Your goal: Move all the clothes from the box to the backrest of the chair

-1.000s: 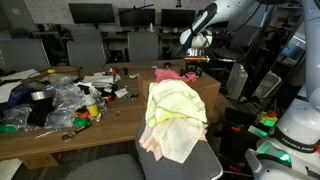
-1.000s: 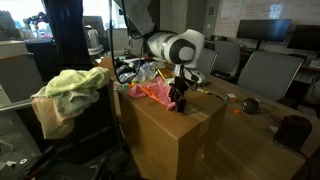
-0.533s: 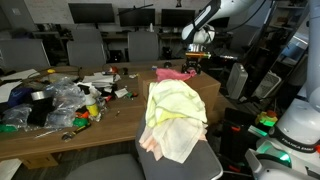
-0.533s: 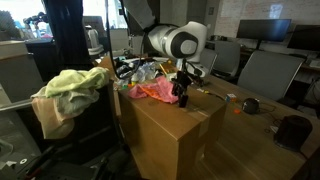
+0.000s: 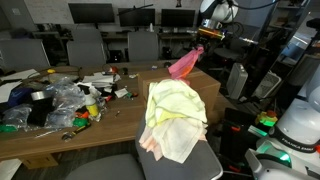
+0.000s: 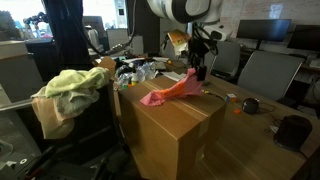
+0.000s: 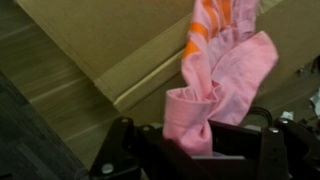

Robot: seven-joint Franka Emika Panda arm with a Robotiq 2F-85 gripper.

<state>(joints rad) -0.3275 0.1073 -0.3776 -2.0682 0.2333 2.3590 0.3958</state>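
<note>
Three garments (image 5: pixel 172 115) draped the chair (image 5: pixel 110 168) backrest. The gripper (image 7: pixel 195 140) had its jaws pinched on the pink-red garment (image 6: pixel 170 93), trailing above the cardboard box (image 6: pixel 170 140), apparently the last to carry over.

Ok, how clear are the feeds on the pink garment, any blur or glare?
Wrist view: garment is close but soft, box smeared, no glare. In an exterior view the garment is small and blurred against dark surroundings. In an exterior view it reads clearest, evenly lit.
</note>
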